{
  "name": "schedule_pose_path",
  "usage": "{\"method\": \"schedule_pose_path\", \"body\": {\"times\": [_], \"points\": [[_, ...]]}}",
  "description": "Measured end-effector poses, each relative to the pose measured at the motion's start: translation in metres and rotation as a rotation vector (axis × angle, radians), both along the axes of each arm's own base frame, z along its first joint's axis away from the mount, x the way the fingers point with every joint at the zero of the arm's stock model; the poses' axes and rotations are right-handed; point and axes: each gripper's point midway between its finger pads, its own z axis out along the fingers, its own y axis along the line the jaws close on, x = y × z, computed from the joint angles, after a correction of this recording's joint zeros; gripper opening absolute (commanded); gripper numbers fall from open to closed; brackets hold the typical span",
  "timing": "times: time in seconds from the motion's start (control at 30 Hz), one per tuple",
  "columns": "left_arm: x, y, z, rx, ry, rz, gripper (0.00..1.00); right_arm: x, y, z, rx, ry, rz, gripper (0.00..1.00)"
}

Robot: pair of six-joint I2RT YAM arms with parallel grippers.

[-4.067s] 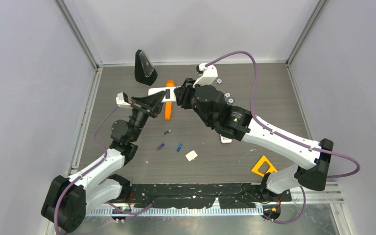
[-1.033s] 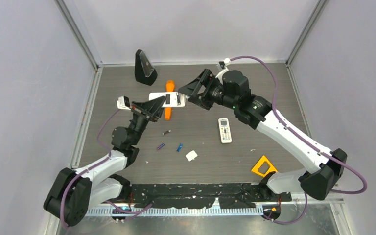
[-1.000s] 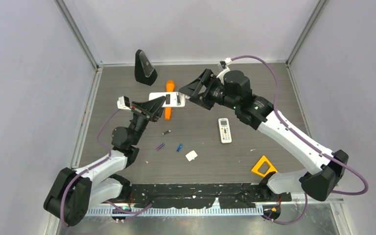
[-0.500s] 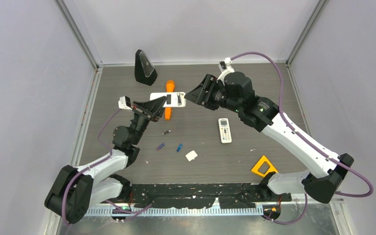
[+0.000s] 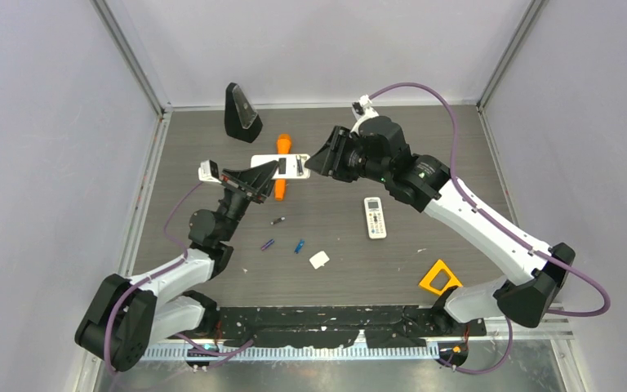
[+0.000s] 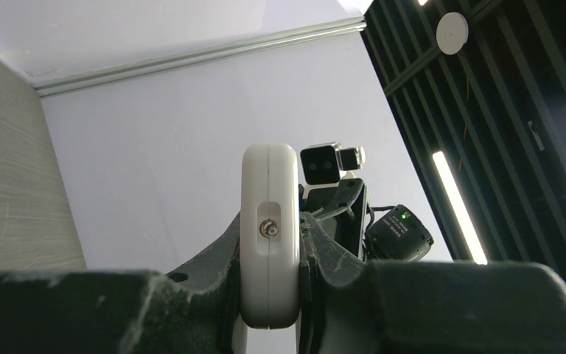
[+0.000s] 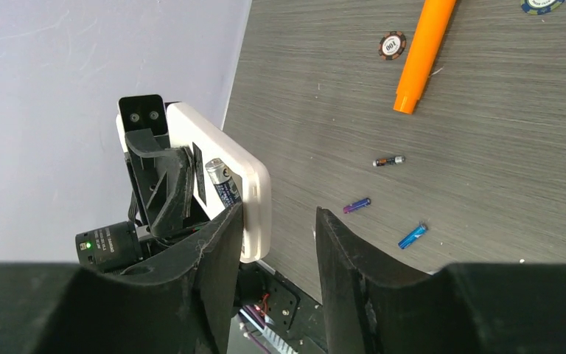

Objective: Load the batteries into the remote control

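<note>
The white remote control [image 5: 290, 167] is held off the surface [image 5: 457, 155], roughly level, with its left end clamped in the left tool [image 5: 253, 175]. In the left wrist view the remote control [image 6: 269, 192] is seen end-on, pinched on both flat sides by the closed fingers. One battery [image 7: 221, 181], dark blue with a silvery end, is seated in the open back of the remote control.

The right tool [image 5: 317, 161] is set at the remote control's right end. Its fingers stand apart. The left finger [image 7: 217, 251] lies against the remote control's corner, and a gap is left to the right finger [image 7: 339, 258].

An orange microphone [image 5: 279, 189] lies on the surface under the remote control, crossing it. Three loose batteries lie nearer the arm bases than the remote control: a dark one [image 5: 277, 220], a purple one [image 5: 268, 243] and a blue one [image 5: 299, 246], each apart from the others. A small white piece [image 5: 319, 260] is seen just right of the blue one.

A second remote [image 5: 374, 217] lies right of and nearer than the held remote control, with bare surface between it and the batteries. A yellow triangle [image 5: 439, 278] sits near the front edge, far to the right. A black object [image 5: 241, 113] stands by the back left corner, behind the remote control.
</note>
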Motion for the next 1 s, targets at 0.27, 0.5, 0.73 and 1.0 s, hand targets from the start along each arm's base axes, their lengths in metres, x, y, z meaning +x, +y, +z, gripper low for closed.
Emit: {"method": "schedule_pose_path", "body": {"times": [0.27,0.5,0.73,1.0], "points": [[0.001,-0.001,-0.003,0.006,0.006,0.000,0.00,-0.002,0.003,-0.003,-0.010,0.001,0.015,0.38],[0.002,-0.001,-0.003,0.005,0.006,0.000,0.00,-0.010,0.012,-0.008,-0.034,-0.002,0.044,0.34],[0.002,0.000,-0.003,0.004,0.008,0.005,0.00,-0.007,0.016,-0.008,-0.049,-0.016,0.038,0.34],[0.002,0.000,-0.003,0.004,0.007,0.005,0.00,-0.004,0.011,-0.008,-0.060,-0.018,-0.003,0.45]]}}
